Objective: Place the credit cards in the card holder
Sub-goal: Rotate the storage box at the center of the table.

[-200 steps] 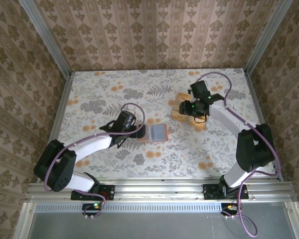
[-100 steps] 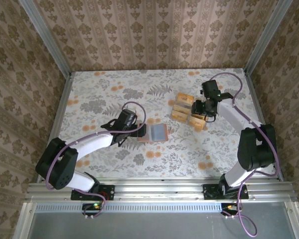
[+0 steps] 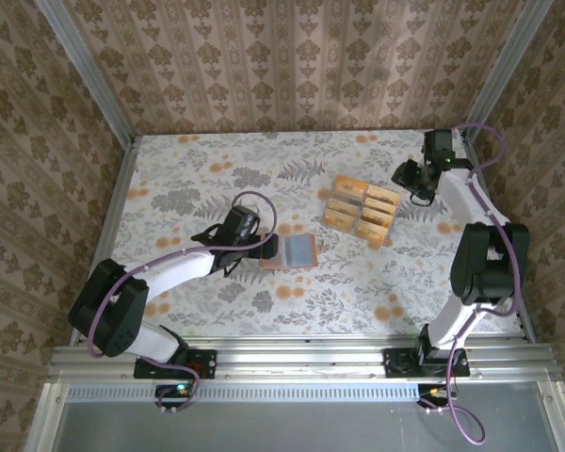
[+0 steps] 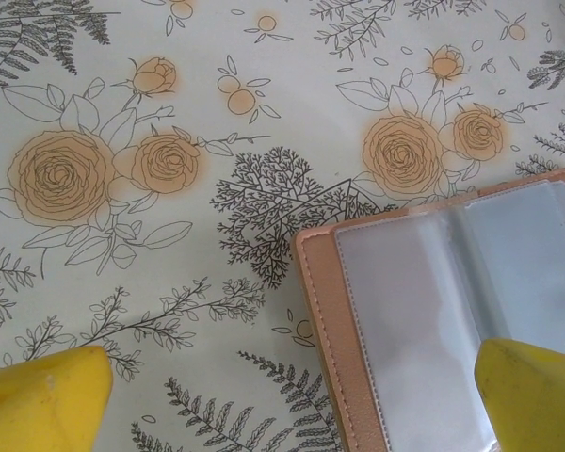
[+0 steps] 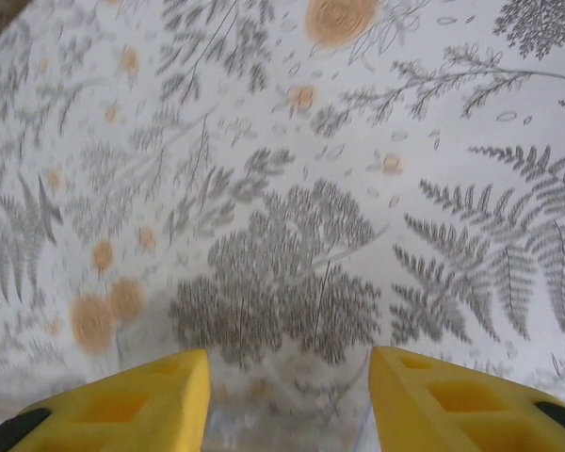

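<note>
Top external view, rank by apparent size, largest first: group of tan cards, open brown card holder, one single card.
1. group of tan-yellow rectangular credit cards
2. open reddish-brown leather-like card holder
3. single tan-yellow card at the group's far corner
All lie flat on the table; nearness barely matters.

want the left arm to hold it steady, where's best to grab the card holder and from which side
Probably its left leather border, coming in low from the left. The card holder lies open and flat, clear sleeves up, and that bare edge sits between the fingers of the open left gripper.
</note>
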